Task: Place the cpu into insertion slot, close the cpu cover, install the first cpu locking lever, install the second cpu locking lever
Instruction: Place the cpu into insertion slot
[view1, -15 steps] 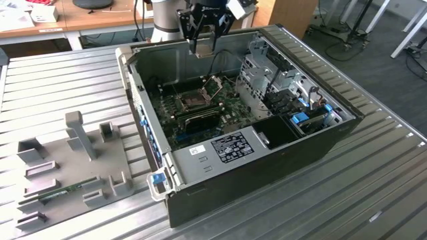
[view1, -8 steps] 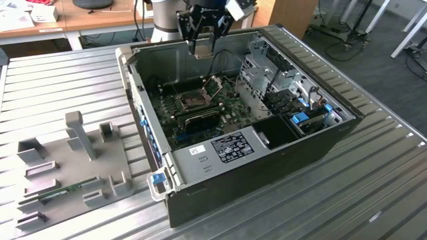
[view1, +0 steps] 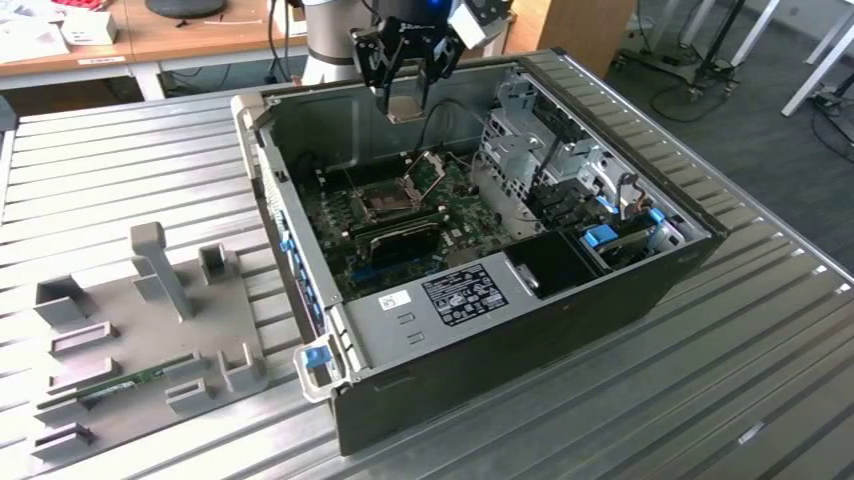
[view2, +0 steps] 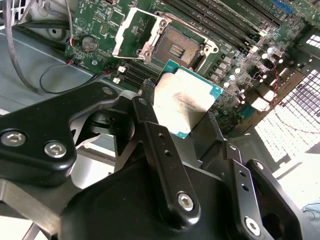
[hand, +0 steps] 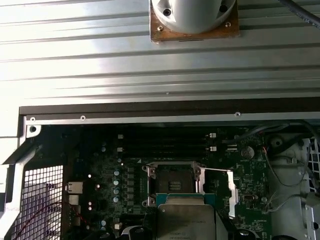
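1. The pincer (view2: 180, 107) is clenched on the cpu (view2: 187, 95). Two black fingers (view2: 150, 125) press against opposite edges of the chip, and its silvery-tan metal face is turned up toward the camera of the second wrist view.
2. The cpu hangs in the air, apart from the board. In the exterior view it sits at the pincer tips, level with the open top of the computer case (view1: 561, 330) and above the socket area.
3. Below the chip lies the insertion slot (view2: 181, 47), with its dark centre exposed inside a silvery rim. In the first wrist view the chip hides one edge of that rim.
4. The cpu cover (view2: 135, 34) is swung open. It stands tilted up from one side of the slot, and the board shows through its cut-out middle.
5. The green circuit board (view2: 95, 20) surrounds the slot. Long black memory slots (view2: 225, 22) run along another side of it.
6. The computer case lies on its side, open upward, on a slatted metal table (view1: 120, 180).
7. At the exterior view's left, a grey fixture plate (view1: 147, 330) with upright blocks rests on the table beside the case. A narrow green strip (view1: 127, 385) lies on it.
8. Farthest back, the arm's base (view1: 327, 45) stands at the table's far edge behind the case.
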